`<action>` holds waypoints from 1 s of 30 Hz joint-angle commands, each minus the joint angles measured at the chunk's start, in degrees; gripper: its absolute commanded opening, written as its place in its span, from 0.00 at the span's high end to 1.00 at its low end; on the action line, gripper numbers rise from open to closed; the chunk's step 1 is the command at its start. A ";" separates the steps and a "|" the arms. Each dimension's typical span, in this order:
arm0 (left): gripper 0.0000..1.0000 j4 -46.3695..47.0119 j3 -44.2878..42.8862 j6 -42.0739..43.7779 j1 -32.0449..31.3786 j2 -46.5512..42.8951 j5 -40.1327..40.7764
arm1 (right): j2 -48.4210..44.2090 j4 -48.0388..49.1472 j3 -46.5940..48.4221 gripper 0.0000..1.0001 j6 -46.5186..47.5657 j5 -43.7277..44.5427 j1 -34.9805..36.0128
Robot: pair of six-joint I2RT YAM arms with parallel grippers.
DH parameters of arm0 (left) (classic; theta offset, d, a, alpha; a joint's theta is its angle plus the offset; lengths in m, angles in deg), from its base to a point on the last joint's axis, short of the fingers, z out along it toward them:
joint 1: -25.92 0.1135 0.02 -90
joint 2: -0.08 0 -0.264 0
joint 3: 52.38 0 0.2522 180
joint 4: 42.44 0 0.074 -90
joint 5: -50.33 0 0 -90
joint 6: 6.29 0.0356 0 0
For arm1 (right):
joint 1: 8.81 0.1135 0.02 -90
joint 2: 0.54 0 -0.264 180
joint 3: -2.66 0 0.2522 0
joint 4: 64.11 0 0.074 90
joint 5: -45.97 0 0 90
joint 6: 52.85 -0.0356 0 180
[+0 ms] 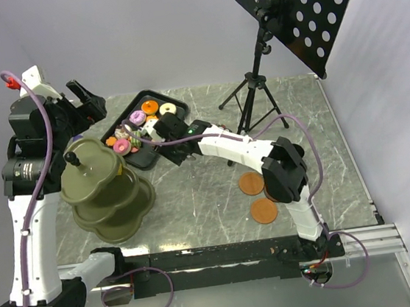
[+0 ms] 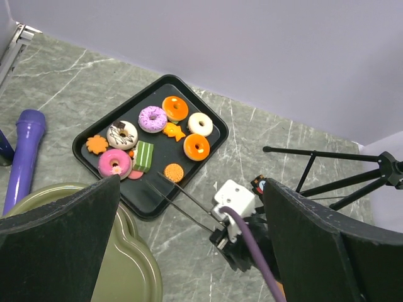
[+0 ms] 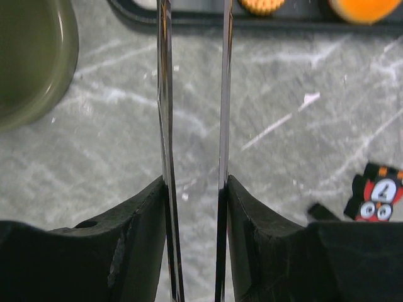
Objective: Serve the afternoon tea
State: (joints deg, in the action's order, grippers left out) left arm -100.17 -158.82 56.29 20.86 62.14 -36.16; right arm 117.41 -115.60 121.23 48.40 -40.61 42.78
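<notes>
Several toy donuts and pastries lie on a black tray (image 2: 165, 157), among them a pink donut (image 2: 114, 163), a green pastry (image 2: 143, 155) and a round orange cookie (image 2: 174, 172). Two brown-orange saucers (image 1: 251, 184) rest on the table by the right arm. My right gripper (image 3: 195, 182) is shut on thin metal tongs (image 3: 165, 94). Their blades stand apart, with the tips at the tray's near edge beside the orange cookie and nothing between them. High above the tray, my left gripper (image 2: 192, 182) hangs open and holds nothing.
An olive tiered stand (image 1: 105, 187) sits at the left front, just below my left arm. A black music stand on a tripod (image 1: 256, 81) occupies the back right. A purple cylinder (image 2: 25, 148) lies left of the tray.
</notes>
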 commanded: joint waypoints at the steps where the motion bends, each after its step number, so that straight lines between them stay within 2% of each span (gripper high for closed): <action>1: 0.00 2.22 -0.04 0.61 0.23 -1.24 -0.52 | 2.37 6.09 3.38 0.55 2.11 0.18 0.09; 12: 0.00 1.34 0.93 0.61 0.23 -2.65 -0.08 | 6.68 7.94 5.75 0.56 2.55 4.66 -0.53; 23: 0.00 1.51 1.19 0.79 0.23 -2.74 0.36 | 3.60 11.10 2.68 0.55 2.55 7.57 -0.62; 30: 0.00 1.51 1.37 0.79 0.23 -2.74 0.27 | 5.88 9.96 5.40 0.54 2.55 8.53 -0.53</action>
State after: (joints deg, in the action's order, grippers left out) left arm -100.21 -157.62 56.27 20.86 60.22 -36.16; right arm 123.60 -107.61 123.77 50.54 -33.79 42.59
